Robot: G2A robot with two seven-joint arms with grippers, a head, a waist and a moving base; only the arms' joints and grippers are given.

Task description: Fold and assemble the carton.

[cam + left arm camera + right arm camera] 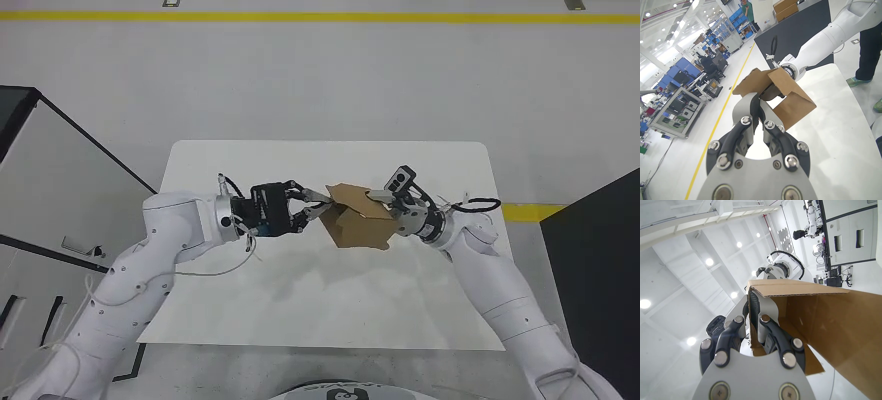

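Observation:
A brown cardboard carton (357, 228), partly opened out into a tube with loose flaps, is held above the middle of the white table (300, 300) between both arms. My left gripper (312, 212) is shut on the carton's edge by one flap; its pads (753, 106) meet at the carton's left end. On the opposite side my right gripper (386, 196) is shut on a wall of the carton (829, 321), with the cardboard edge running between its fingers (753, 306). The carton's open inside faces the left wrist view.
The table carries nothing else. A dark framed panel (25, 150) stands off its left side and a black cabinet (600, 270) off its right. A yellow floor line (320, 16) runs behind the table.

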